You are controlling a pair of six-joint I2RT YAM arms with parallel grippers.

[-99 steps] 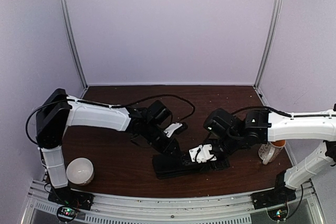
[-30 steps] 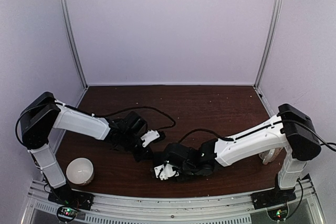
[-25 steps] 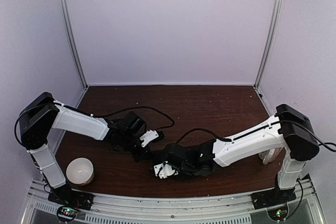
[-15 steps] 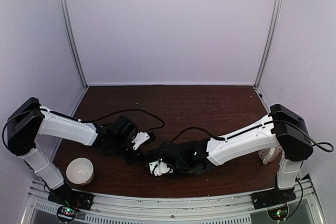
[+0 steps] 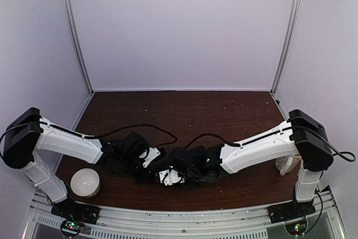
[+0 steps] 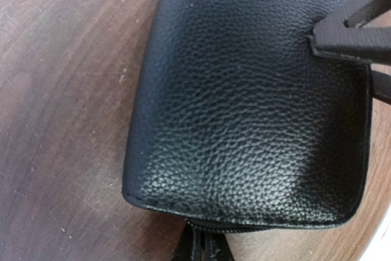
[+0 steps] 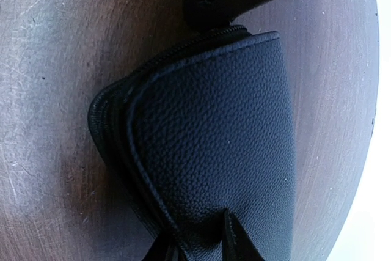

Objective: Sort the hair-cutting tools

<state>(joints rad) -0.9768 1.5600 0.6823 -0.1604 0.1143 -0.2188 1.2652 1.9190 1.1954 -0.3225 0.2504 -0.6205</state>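
Observation:
A flat black grained case (image 6: 244, 108) lies on the brown table, and it also fills the right wrist view (image 7: 214, 139). My left gripper (image 6: 204, 250) is shut on its zipper edge at one end. My right gripper (image 7: 198, 242) is shut on a fold of the case at the other side. In the top view both grippers meet low over the table, left gripper (image 5: 152, 163) and right gripper (image 5: 168, 176), and they hide most of the case. No scissors or black clip sticks are in view.
A white dome-shaped bowl (image 5: 85, 182) sits at the near left corner. A pale cup (image 5: 286, 164) stands by the right arm's base. A metal rail (image 5: 179, 216) runs along the near edge. Pale lavender walls enclose the table.
Both grippers have moved left and toward the near edge with the case between them. The right arm now stretches far across to the left.

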